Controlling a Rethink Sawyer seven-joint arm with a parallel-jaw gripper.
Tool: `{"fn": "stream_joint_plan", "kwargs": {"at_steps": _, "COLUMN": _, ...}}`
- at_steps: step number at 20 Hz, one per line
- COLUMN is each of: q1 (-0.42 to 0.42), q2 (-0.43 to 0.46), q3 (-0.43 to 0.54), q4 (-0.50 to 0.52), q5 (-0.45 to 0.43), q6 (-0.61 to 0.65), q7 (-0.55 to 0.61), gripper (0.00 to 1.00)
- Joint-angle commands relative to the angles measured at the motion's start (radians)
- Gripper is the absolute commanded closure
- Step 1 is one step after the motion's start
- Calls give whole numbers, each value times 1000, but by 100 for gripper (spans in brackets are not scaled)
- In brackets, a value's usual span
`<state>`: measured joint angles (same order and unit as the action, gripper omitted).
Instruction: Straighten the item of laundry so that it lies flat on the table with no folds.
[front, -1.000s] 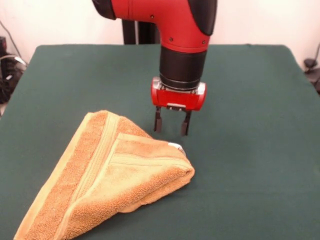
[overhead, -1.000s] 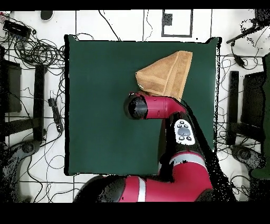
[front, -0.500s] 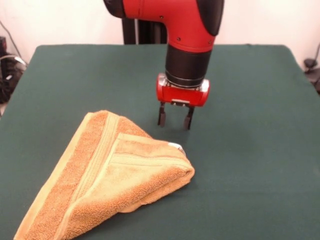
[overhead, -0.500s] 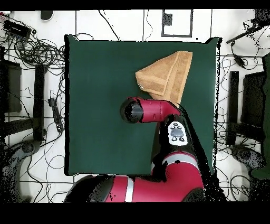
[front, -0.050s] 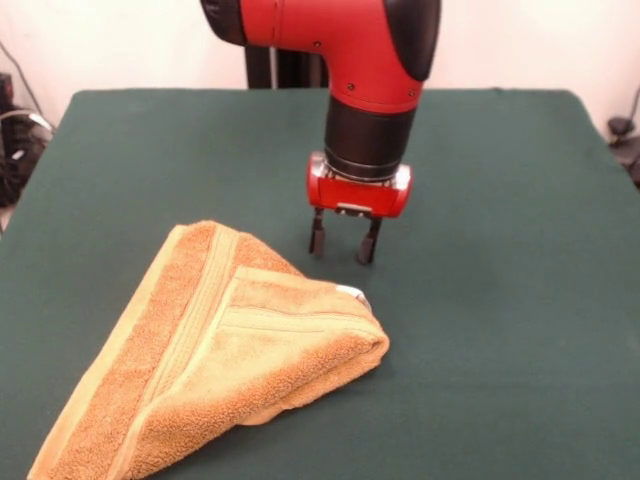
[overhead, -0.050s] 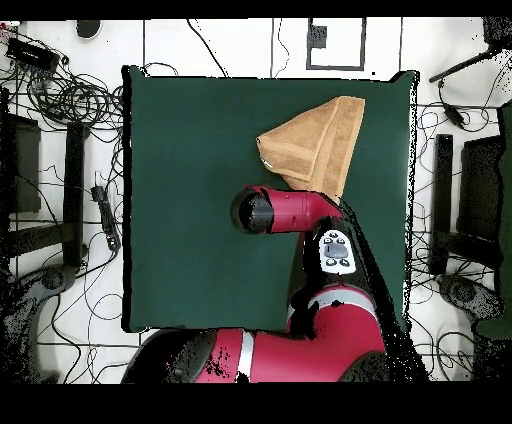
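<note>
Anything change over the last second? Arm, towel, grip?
Only small arm motion: the gripper drifted toward the front view's right, then back, ending near where it began. Jaws stay open, holding nothing. The folded golden-orange terry towel has not moved on the dark green felt table.

No readable txt, labels, brand names, nos. or signs anywhere. The towel (front, -0.050s: 215, 345) has a small white tag (front, -0.050s: 352, 293) at its folded corner, too small to read, if printed at all. The arm's (overhead, -0.050s: 300, 208) grey button panel (overhead, -0.050s: 334, 252), just below the towel in the overhead view, shows only dark blobs, nothing legible.
</note>
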<state>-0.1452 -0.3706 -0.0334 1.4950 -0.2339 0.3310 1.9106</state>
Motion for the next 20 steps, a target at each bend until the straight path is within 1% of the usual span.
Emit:
{"fn": "stream_joint_plan", "kwargs": {"at_steps": 1, "q1": 31, "q2": 93, "q3": -14, "q4": -25, "q5": -11, "q6": -100, "q7": 150, "gripper": 0}}
{"fn": "stream_joint_plan", "kwargs": {"at_steps": 8, "q1": 45, "q2": 67, "q3": -23, "q4": -43, "q5": -12, "q6": -87, "q7": 127, "gripper": 0}}
{"fn": "stream_joint_plan", "kwargs": {"at_steps": 12, "q1": 39, "q2": 78, "q3": -17, "q4": -66, "q5": -9, "q6": -81, "q7": 111, "gripper": 0}}
{"fn": "stream_joint_plan", "kwargs": {"at_steps": 20, "q1": 20, "q2": 129, "q3": 2, "q4": -126, "q5": -22, "q6": -112, "q7": 87, "gripper": 0}}
